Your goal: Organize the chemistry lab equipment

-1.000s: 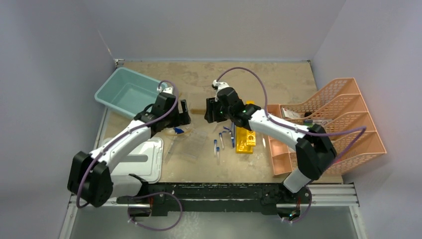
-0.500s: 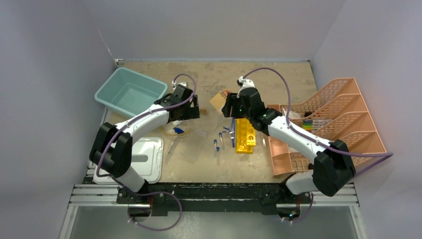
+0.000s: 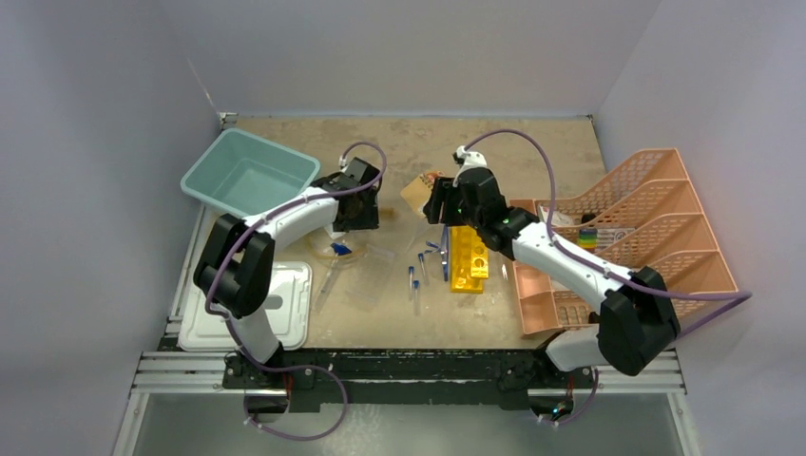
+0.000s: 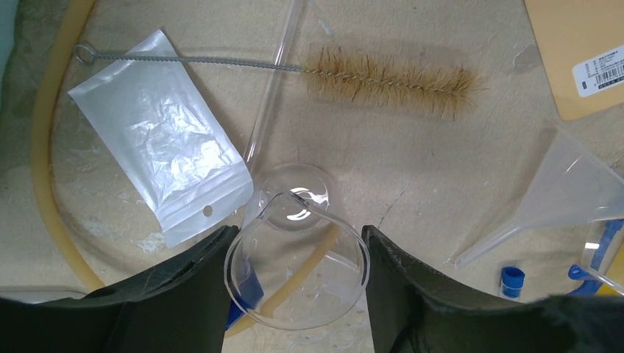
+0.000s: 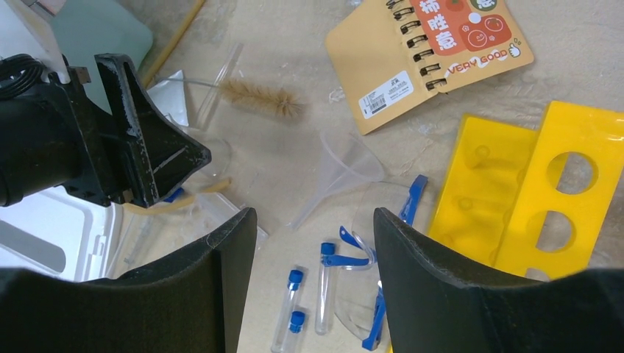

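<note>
Left wrist: left pincer [image 4: 298, 232] closed on clear dish [image 4: 294, 294] (rim touching both fingers).

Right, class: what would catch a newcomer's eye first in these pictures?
The bright yellow plastic racks with round holes in the middle of the table, and the salmon-pink mesh desk organiser along its right edge. Then the left tool, its fingers flanking a clear beaker.

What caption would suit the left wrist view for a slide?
Left gripper straddles a small clear spouted beaker; a tan bristle wire-handled brush and a silvery-white plastic zip bag lie beyond.
</note>
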`<action>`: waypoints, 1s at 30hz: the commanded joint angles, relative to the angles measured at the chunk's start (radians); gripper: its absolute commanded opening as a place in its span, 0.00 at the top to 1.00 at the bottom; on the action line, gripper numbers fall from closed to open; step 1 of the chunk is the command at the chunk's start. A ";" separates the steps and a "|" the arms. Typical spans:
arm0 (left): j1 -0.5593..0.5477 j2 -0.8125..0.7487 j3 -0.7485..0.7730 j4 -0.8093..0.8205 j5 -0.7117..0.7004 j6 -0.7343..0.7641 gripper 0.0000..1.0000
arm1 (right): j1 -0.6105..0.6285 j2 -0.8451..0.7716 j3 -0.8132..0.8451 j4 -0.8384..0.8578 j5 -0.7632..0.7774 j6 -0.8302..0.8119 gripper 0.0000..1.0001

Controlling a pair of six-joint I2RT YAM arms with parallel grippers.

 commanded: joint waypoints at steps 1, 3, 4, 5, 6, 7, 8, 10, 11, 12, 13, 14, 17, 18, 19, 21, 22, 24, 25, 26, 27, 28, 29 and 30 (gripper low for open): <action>-0.006 -0.018 0.073 -0.042 -0.049 0.011 0.57 | -0.002 -0.061 0.001 0.025 0.037 0.000 0.38; -0.007 -0.042 0.097 -0.055 -0.049 0.017 0.58 | -0.003 -0.076 -0.002 0.025 0.048 -0.002 0.38; -0.006 -0.060 0.106 -0.056 -0.041 0.021 0.58 | -0.003 -0.084 -0.003 0.025 0.054 -0.003 0.38; -0.006 -0.080 0.113 -0.055 -0.029 0.027 0.58 | -0.004 -0.095 -0.003 0.025 0.058 -0.004 0.38; -0.006 -0.105 0.122 -0.054 -0.018 0.031 0.58 | -0.004 -0.101 -0.003 0.025 0.063 -0.007 0.38; -0.006 -0.128 0.132 -0.054 -0.008 0.033 0.58 | -0.003 -0.107 -0.001 0.025 0.067 -0.008 0.38; -0.006 -0.150 0.144 -0.055 0.001 0.039 0.58 | -0.003 -0.114 0.000 0.025 0.070 -0.010 0.38; -0.003 -0.189 0.176 -0.066 -0.001 0.053 0.57 | -0.004 -0.124 0.001 0.004 0.071 -0.012 0.37; 0.001 -0.204 0.196 -0.079 -0.012 0.062 0.57 | -0.004 -0.129 0.003 0.000 0.070 -0.012 0.37; 0.010 -0.213 0.220 -0.098 -0.025 0.069 0.56 | -0.003 -0.134 0.002 -0.003 0.066 -0.011 0.37; 0.025 -0.221 0.244 -0.119 -0.041 0.076 0.56 | -0.003 -0.139 0.002 -0.003 0.061 -0.009 0.37; 0.054 -0.227 0.266 -0.138 -0.047 0.079 0.56 | -0.004 -0.144 0.003 -0.005 0.057 -0.007 0.37; 0.212 -0.261 0.299 -0.161 -0.009 0.091 0.56 | -0.005 -0.165 -0.001 -0.007 0.044 0.001 0.37; 0.258 -0.278 0.307 -0.165 -0.009 0.096 0.55 | -0.005 -0.170 -0.003 -0.004 0.042 0.002 0.37; 0.296 -0.289 0.315 -0.167 -0.013 0.106 0.55 | -0.005 -0.173 -0.004 -0.001 0.041 -0.001 0.37; 0.372 -0.294 0.331 -0.181 -0.023 0.118 0.54 | -0.005 -0.169 0.001 0.001 0.038 -0.009 0.37; 0.411 -0.290 0.336 -0.186 -0.023 0.123 0.53 | -0.005 -0.162 0.009 -0.003 0.039 -0.014 0.37; 0.494 -0.273 0.336 -0.189 -0.024 0.126 0.53 | -0.006 -0.147 0.023 -0.011 0.039 -0.024 0.37; 0.540 -0.264 0.326 -0.187 -0.023 0.125 0.53 | -0.007 -0.136 0.031 -0.016 0.037 -0.026 0.37; 0.582 -0.255 0.312 -0.177 -0.021 0.123 0.53 | -0.007 -0.128 0.039 -0.022 0.032 -0.028 0.37; 0.615 -0.246 0.292 -0.159 -0.018 0.119 0.53 | -0.007 -0.122 0.046 -0.026 0.026 -0.031 0.37; 0.649 -0.234 0.275 -0.136 -0.005 0.115 0.53 | -0.008 -0.113 0.050 -0.030 0.019 -0.031 0.37; 0.673 -0.215 0.262 -0.117 0.007 0.112 0.53 | -0.007 -0.105 0.053 -0.036 0.011 -0.031 0.37; 0.695 -0.189 0.257 -0.103 0.011 0.111 0.54 | -0.008 -0.098 0.054 -0.042 0.004 -0.028 0.37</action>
